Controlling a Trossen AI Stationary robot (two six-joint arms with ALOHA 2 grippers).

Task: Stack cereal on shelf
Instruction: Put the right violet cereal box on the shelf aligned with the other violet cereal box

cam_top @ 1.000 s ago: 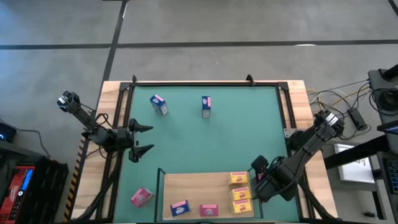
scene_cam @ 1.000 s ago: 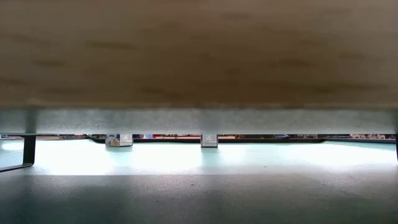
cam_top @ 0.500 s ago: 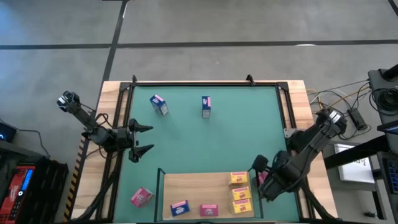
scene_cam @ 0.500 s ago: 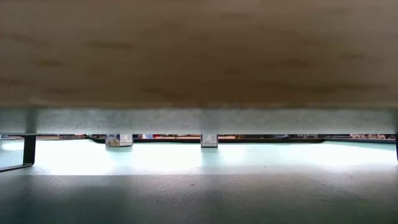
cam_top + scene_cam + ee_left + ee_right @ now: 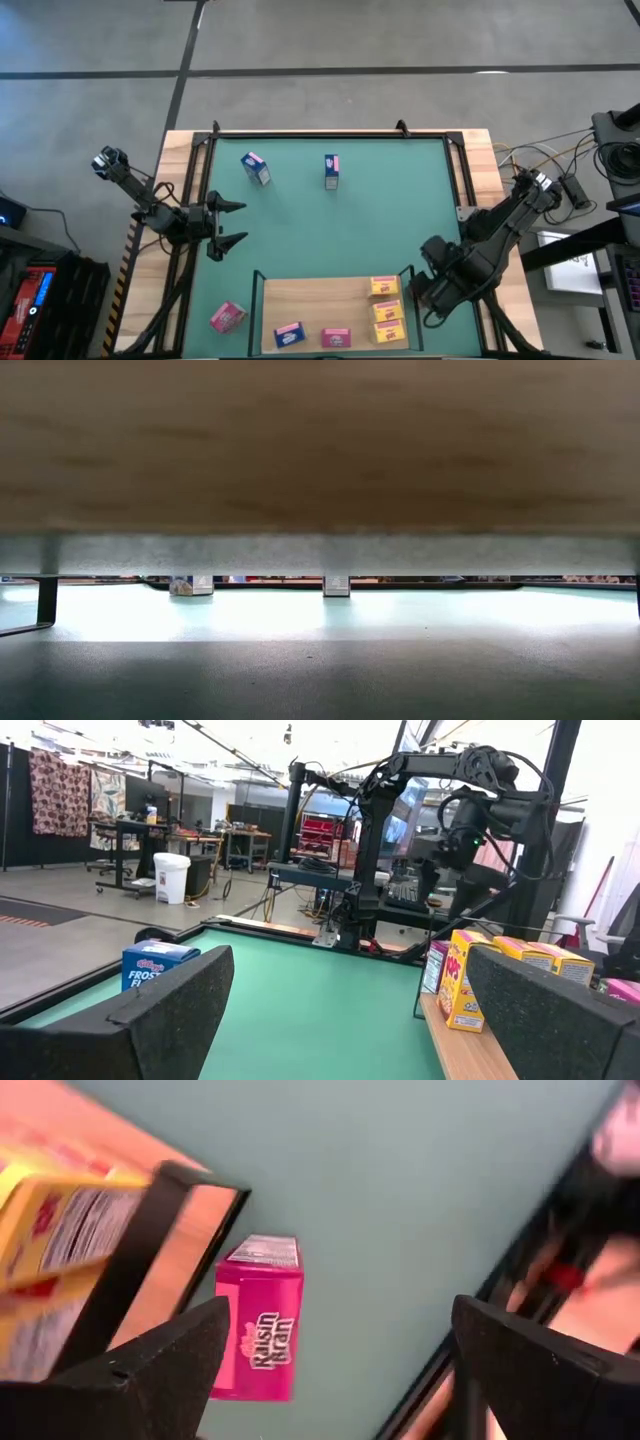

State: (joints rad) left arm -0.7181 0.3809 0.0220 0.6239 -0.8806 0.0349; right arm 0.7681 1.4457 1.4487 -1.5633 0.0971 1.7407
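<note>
right gripper: jaws wide apart, holding nothing, parked just off the right end of the shelf, above the green mat
pink box by the post: Raisin Bran, sitting on the mat right below that gripper, just outside the shelf's dark corner post, not touched by either finger
shelf: light wood board at the near edge of the mat
on the shelf: three yellow boxes in a column at the right end, a pink box and a blue box along the front edge
off the shelf, left: another pink box lying on the mat just past the shelf's left end
far side of the mat: a blue box and a box with a pink top, both standing, well apart from the shelf
left gripper: also spread wide and empty, over the left edge of the mat, well away from every box
low view: mostly the underside of the board, with the two far boxes showing as small shapes beyond it
</note>
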